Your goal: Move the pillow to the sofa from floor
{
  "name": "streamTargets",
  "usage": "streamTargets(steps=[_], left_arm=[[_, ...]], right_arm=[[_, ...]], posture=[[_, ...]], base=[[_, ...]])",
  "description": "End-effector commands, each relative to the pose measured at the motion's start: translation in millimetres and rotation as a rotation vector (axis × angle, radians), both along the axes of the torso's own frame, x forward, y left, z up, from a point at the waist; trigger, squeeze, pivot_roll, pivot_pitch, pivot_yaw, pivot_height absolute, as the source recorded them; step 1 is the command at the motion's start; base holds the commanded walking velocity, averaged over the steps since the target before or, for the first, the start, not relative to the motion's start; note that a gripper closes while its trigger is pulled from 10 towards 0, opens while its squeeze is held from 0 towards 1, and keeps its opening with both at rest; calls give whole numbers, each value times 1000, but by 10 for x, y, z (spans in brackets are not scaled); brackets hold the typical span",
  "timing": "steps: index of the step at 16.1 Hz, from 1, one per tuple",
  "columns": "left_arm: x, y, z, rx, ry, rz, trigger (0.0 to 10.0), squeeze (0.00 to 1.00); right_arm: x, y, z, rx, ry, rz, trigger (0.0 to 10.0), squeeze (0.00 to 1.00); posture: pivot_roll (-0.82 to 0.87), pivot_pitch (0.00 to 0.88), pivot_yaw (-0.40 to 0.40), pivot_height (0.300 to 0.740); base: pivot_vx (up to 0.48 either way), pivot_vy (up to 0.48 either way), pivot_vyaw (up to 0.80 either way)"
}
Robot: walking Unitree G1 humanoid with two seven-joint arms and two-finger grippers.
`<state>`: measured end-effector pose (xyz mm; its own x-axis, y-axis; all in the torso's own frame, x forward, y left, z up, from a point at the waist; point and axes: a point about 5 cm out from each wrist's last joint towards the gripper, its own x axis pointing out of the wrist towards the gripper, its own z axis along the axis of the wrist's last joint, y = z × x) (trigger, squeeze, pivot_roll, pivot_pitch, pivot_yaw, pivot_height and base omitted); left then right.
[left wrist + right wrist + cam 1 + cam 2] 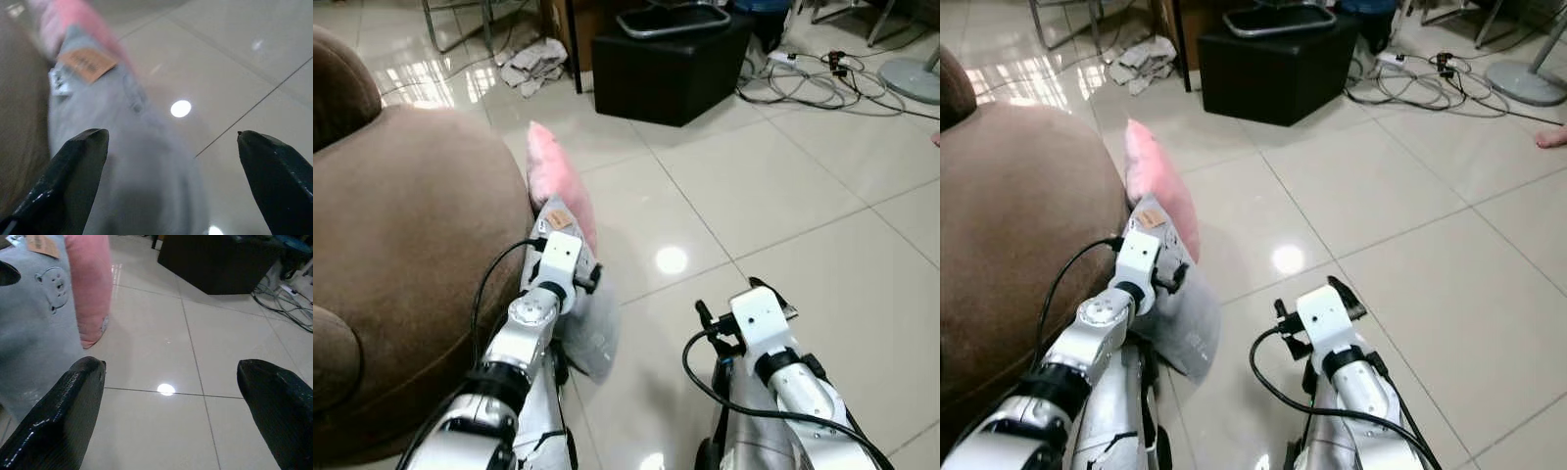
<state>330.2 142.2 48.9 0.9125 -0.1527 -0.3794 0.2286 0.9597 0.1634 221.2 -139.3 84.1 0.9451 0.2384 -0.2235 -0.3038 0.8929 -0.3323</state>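
While one brown sofa (401,255) fills the robot's left, one pink and one grey pillow (570,235) stand on the tiled floor (783,225) against it; left tool (171,161), fingers apart, hovers over the grey one, right tool (171,401) likewise apart.

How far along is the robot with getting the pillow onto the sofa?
Barely started. The grey pillow leans against the brown sofa with its lower end on the floor. The left gripper is open right at it; the right gripper hangs open over bare tiles. Gripping, lifting and placing remain.
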Motion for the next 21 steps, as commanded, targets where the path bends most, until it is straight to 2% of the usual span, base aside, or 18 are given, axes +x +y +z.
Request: streamTargets(steps=[1,3,4,5,7,9,10,11,12,15,18,19,20,21], left_arm=[[3,126,-35,50,1,59,10000,1000],[32,318,-35,132,-17,134,10000,1000],[24,464,-42,193,-23,191,10000,1000],[13,537,-56,210,-13,216,10000,1000],[-10,625,-91,237,12,235,10000,1000],[-20,626,-128,218,50,229,10000,1000],[-24,581,-157,180,81,214,10000,408],[-23,560,-164,169,85,208,10000,169],[-30,505,-189,136,104,181,10000,0],[-20,366,-196,41,125,77,10000,0],[-26,334,-207,52,141,24,10000,0],[-11,354,-188,81,128,32,5608,0],[1,372,-171,95,119,42,4157,0],[11,383,-157,90,113,50,0,0]], right_arm=[[-17,25,17,-15,9,29,10000,0],[-6,77,62,-15,4,88,10000,0],[-48,86,46,-4,30,132,10000,0],[-77,85,29,4,51,172,10000,0],[-114,98,36,10,65,228,10000,0],[-117,67,46,5,69,244,10000,0],[-125,12,34,-1,74,238,10000,0],[-133,-9,22,-4,77,234,10000,0],[-166,-26,2,-5,85,232,10000,0],[-225,10,-35,3,96,239,10000,0],[-217,35,-64,5,99,240,10000,0],[-205,38,-66,6,98,241,10000,0],[-197,40,-70,7,97,241,10000,0],[-194,39,-73,8,97,242,10000,0]], posture=[[-123,195,25,511],[-137,220,24,511],[-132,236,28,511],[-135,241,25,511],[-146,254,26,511],[-149,266,27,511],[-151,275,29,511],[-151,276,31,511],[-151,279,35,511],[-146,287,41,511],[-146,285,42,511],[-146,284,42,511],[-145,283,42,511],[-144,281,42,511]], base=[[0,0,0],[0,0,0],[0,0,0],[0,0,0],[0,0,0],[0,0,0],[0,0,0],[0,0,0],[0,0,0],[0,0,0],[0,0,0],[0,0,0],[0,0,0],[0,0,0]])
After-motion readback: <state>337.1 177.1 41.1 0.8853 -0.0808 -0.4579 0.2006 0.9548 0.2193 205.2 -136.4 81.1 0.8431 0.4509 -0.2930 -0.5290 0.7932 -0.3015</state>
